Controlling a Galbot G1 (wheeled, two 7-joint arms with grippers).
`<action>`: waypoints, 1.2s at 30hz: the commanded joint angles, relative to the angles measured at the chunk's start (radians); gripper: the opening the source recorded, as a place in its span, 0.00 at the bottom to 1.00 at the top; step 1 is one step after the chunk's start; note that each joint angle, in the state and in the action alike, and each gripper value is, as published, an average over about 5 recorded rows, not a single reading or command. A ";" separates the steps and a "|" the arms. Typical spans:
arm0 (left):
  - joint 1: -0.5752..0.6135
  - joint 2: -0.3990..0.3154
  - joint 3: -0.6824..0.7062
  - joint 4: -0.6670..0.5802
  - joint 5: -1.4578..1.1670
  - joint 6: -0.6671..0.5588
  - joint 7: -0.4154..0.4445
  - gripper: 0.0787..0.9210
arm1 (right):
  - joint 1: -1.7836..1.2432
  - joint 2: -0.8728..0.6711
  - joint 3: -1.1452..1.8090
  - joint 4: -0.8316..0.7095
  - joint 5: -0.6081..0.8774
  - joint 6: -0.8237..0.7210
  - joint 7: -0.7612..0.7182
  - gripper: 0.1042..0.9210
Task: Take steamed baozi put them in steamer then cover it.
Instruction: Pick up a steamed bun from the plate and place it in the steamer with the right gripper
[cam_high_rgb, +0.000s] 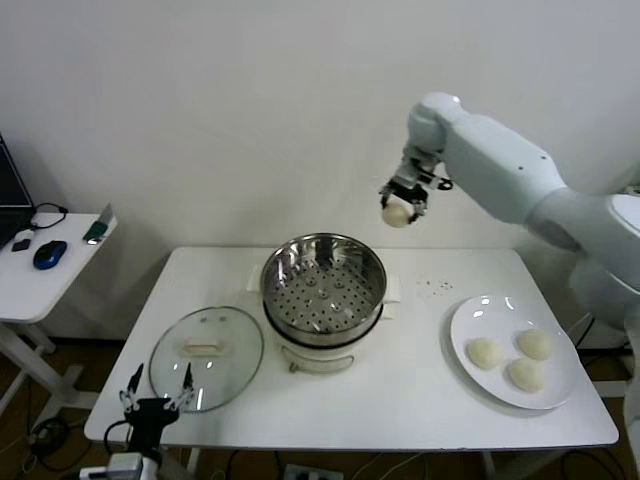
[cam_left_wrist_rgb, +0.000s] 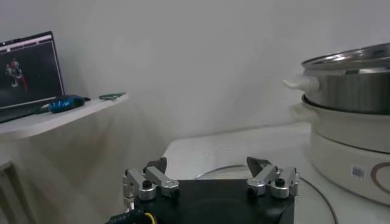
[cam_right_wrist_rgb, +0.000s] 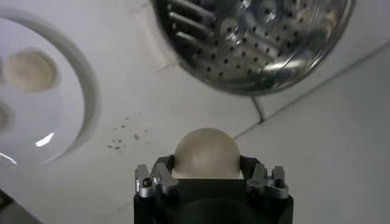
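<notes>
Left gripper (cam_high_rgb: 157, 396) sits lowest and closest, at the near left corner of the counter (cam_high_rgb: 400, 400), fingers spread wide with nothing between them, idle, just beside the cover's rim. Cover (cam_high_rgb: 206, 357) lies flat on the counter left of the steamer: round clear glass, thin metal rim, flat cream-white handle (cam_high_rgb: 203, 348) in the middle. Counter is a plain matte white rectangle.

Steamer (cam_high_rgb: 323, 300) stands mid-counter: shiny round stainless-steel pot on a white base, lid off, perforated tray inside with rows of small holes; no bun in it. Left wrist view shows its polished steel wall above the smooth white base (cam_left_wrist_rgb: 353, 159).

Right side of the counter: flat glossy white round plate (cam_high_rgb: 470, 322) with three steamed baozi (cam_high_rgb: 486, 352) on it, smooth cream-white domes grouped close together. Small dark specks (cam_high_rgb: 436, 287) scattered on the counter between steamer and plate.

Right gripper (cam_high_rgb: 401, 203) is up in the air behind and to the right of the steamer, well above the counter, clamped on a fourth baozi (cam_right_wrist_rgb: 205, 152). In the right wrist view the bun is round and smooth, seated between the two black-and-metal fingers (cam_right_wrist_rgb: 159, 179), which press its sides; the steamer's perforated tray (cam_right_wrist_rgb: 256, 36) shows below, off to one side, not directly under the bun.

Side table (cam_high_rgb: 40, 270) at far left carries a blue mouse (cam_high_rgb: 49, 253).
</notes>
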 joint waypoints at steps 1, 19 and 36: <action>0.005 0.004 0.000 -0.002 -0.002 -0.001 0.003 0.88 | 0.046 0.134 -0.073 0.036 0.050 0.037 -0.006 0.74; 0.033 0.007 -0.009 -0.008 -0.027 -0.001 -0.013 0.88 | -0.240 0.217 0.038 -0.015 -0.416 0.148 0.103 0.75; 0.033 0.008 -0.007 0.006 -0.026 -0.007 -0.016 0.88 | -0.276 0.212 0.075 -0.031 -0.486 0.136 0.169 0.87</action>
